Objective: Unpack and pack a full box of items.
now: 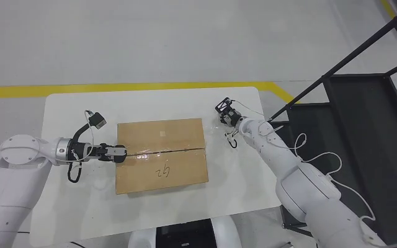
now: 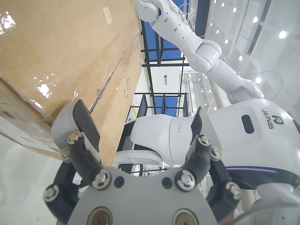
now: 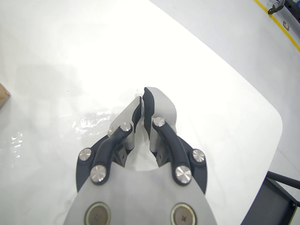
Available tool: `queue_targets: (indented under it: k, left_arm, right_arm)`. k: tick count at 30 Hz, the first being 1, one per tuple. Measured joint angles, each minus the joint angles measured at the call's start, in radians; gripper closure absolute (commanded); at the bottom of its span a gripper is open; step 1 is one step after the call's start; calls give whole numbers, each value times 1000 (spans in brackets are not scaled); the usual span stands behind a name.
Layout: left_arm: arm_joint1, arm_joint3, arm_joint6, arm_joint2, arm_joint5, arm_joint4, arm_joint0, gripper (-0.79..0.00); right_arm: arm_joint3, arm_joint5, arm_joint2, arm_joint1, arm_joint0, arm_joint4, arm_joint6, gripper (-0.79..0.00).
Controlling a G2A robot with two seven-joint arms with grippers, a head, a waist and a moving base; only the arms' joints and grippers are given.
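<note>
"Sitting in the middle of the top view, is that the box (image 1: 161, 155)?"

"Yes. It is brown cardboard, flat on top and shut. It lies on the white table (image 1: 74, 204), which has round corners."

"What is the shiny stripe on it?"

"Clear tape (image 1: 161, 150). It runs along the crack where the two flaps meet, and it looks wrinkly. Below it are some pen marks (image 1: 163, 171). A small paper label (image 2: 107, 15) is stuck on top too."

"What is near the box?"

"The left gripper (image 1: 119, 152) is at the box's left edge, right where the tape ends. Its two fingers are spread wide and hold nothing. Each has a dark rubbery pad (image 2: 85, 122). I cannot tell if one pad touches the cardboard."

"And the other one?"

"The right gripper (image 3: 142, 96) is to the right of the box, apart from it, over the table's upper right part. Its fingers are pressed together. I cannot tell if something thin is pinched between them. A crinkly clear strip (image 3: 91, 121) lies on the table just beside it."

"What else is around?"

"A yellow line (image 1: 124, 88) crosses the floor behind the table, in the upper part of the top view. A black metal rack (image 1: 363, 118) stands at the right side."
</note>
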Motion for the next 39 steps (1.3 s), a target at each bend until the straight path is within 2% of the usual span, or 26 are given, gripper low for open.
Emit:
queue_targets:
  k: [9, 16, 22, 25, 30, 39]
  left_arm:
    - [0, 0, 0, 0, 0, 0, 0, -785]
    - [0, 0, 0, 0, 0, 0, 0, -785]
    - [0, 0, 0, 0, 0, 0, 0, -785]
    - [0, 0, 0, 0, 0, 0, 0, -785]
    - [0, 0, 0, 0, 0, 0, 0, -785]
    - [0, 0, 0, 0, 0, 0, 0, -785]
  right_arm:
    - [-6, -27, 26, 22, 15, 18, -94, 0]
    - [-32, -172, 90, 58, 9, 118, -159, 0]
    - [-94, -311, 147, 96, -17, 198, -145, 0]
    - [-164, -371, 181, 119, -38, 237, -106, 0]
    - [-370, -475, 258, 164, -120, 327, 2, 0]
    - [-882, -536, 446, 244, -357, 631, 371, 0]
